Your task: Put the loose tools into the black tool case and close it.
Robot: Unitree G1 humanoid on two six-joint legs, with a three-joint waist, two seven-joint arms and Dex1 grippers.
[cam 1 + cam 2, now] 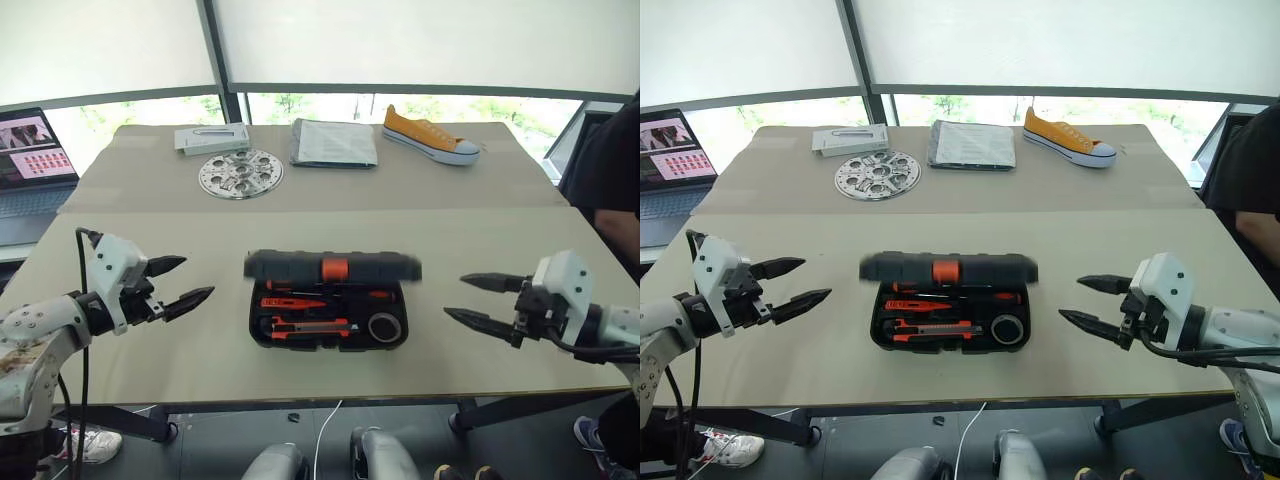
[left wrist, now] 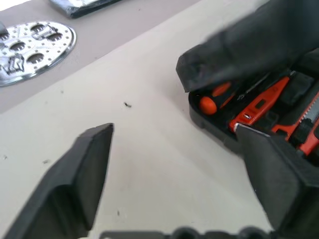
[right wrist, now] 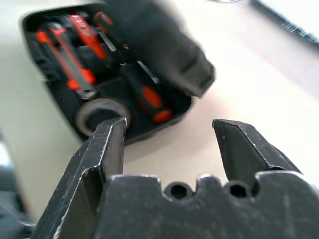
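Black fingers spread apart and empty on both arms: the left gripper [image 1: 183, 281] and the right gripper [image 1: 472, 299] hang just above the table [image 1: 480, 240] on either flank of the black tool case [image 1: 328, 312], their tips turned inward toward it. The case sits between them at the table's near middle, long axis running across from one arm to the other, each gripper well apart from its end; neither is clearly nearer. Its lid [image 1: 332, 266], blurred, with the small orange latch [image 1: 334, 268] at centre, stands partly raised over the tray. Inside lie orange-handled tools, among them an orange-black utility knife [image 1: 310, 327] and a small tape roll [image 1: 384, 326]. No loose tools show on the table nearby. By the look of it, only shutting the lid remains
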